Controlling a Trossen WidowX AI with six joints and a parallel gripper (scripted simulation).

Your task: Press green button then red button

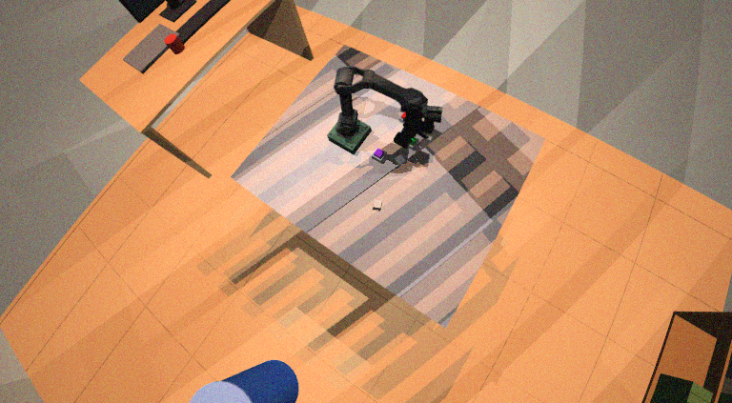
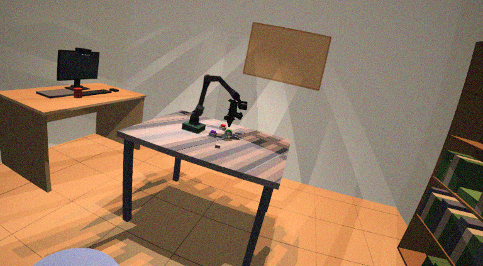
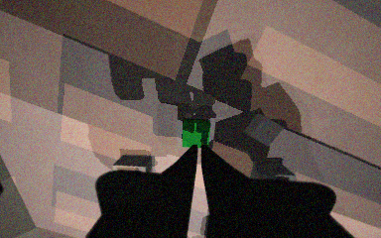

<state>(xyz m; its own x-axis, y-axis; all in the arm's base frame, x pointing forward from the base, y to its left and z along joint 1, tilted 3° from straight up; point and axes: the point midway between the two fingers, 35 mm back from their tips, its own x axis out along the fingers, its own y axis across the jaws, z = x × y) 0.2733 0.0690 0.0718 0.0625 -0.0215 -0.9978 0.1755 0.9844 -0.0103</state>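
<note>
The green button (image 3: pixel 195 133) (image 1: pixel 413 140) (image 2: pixel 228 130) sits on its dark base on the striped table. My gripper (image 3: pixel 198 149) (image 1: pixel 405 140) (image 2: pixel 229 124) is shut and empty, pointing down with its tips right over the green button's near edge. I cannot tell whether they touch it. The red button (image 1: pixel 403 114) (image 2: pixel 222 125) lies just behind the green one, partly hidden by the wrist in the top view. It is not in the wrist view.
A purple button (image 1: pixel 378 152) (image 2: pixel 212 131) stands to the left of the green one, near the arm's base (image 1: pixel 349 135). A small pale block (image 1: pixel 377 205) (image 2: pixel 217 146) lies further forward on the table. Another small block (image 3: pixel 133 161) lies close to the right fingertip.
</note>
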